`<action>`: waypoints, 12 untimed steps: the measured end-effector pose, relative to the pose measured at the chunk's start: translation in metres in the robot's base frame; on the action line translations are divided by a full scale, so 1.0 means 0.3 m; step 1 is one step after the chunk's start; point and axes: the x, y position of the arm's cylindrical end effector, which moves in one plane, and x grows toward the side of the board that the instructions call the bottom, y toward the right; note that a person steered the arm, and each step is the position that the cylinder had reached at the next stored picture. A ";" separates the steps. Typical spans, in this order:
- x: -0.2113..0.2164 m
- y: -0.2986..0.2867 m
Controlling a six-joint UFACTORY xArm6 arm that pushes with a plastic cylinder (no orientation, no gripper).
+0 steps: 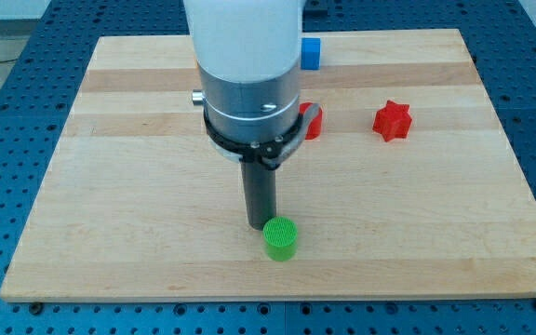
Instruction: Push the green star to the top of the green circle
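The green circle (280,239) is a short green cylinder near the bottom middle of the wooden board (110,186). My tip (259,226) rests on the board just to the left of and slightly above the green circle, touching or nearly touching it. The green star does not show anywhere in the view; the arm's body may hide it.
A red star (392,120) lies at the upper right. A red block (313,123) is partly hidden behind the arm near the middle. A blue block (311,53) sits at the top edge, partly hidden by the arm.
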 end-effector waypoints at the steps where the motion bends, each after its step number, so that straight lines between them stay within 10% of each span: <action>1: -0.009 0.000; 3: -0.349 -0.327; 5: -0.740 -0.113; 12: -0.359 -0.052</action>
